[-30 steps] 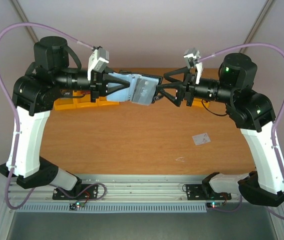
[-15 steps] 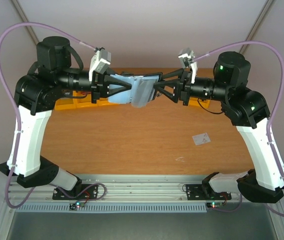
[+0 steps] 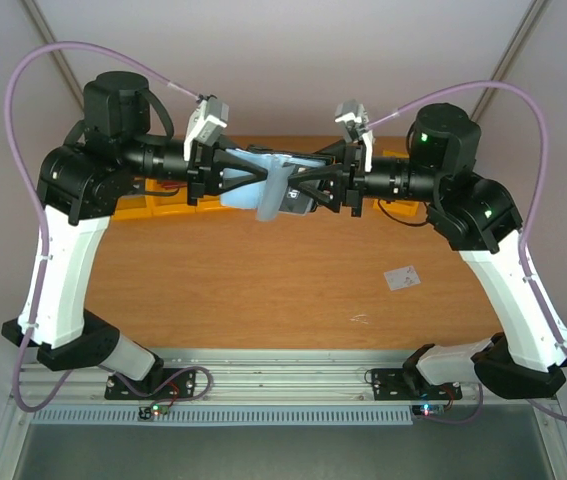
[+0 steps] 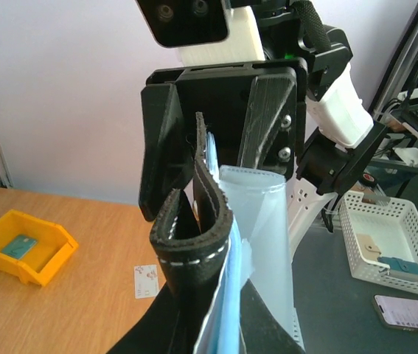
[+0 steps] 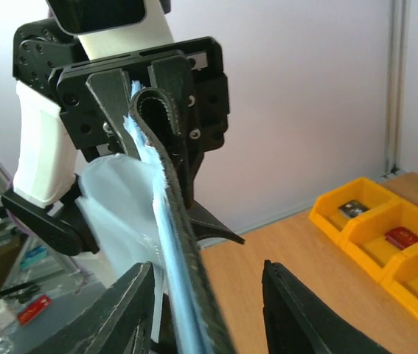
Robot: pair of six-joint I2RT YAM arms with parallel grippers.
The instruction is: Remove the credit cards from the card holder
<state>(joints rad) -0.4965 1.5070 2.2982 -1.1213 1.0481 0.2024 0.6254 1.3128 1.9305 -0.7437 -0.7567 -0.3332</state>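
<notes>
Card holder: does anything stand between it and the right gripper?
Nothing visible does. The card holder, held in the air by the left gripper, sits between the open fingers of the right gripper.

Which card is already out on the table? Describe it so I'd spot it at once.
On the wooden table, look at the right half, beside the right arm's white link. A whitish card lies flat there, alone on bare wood. Unlike the card holder held aloft and the yellow bins at the far edge, it is small, pale and thin.
</notes>
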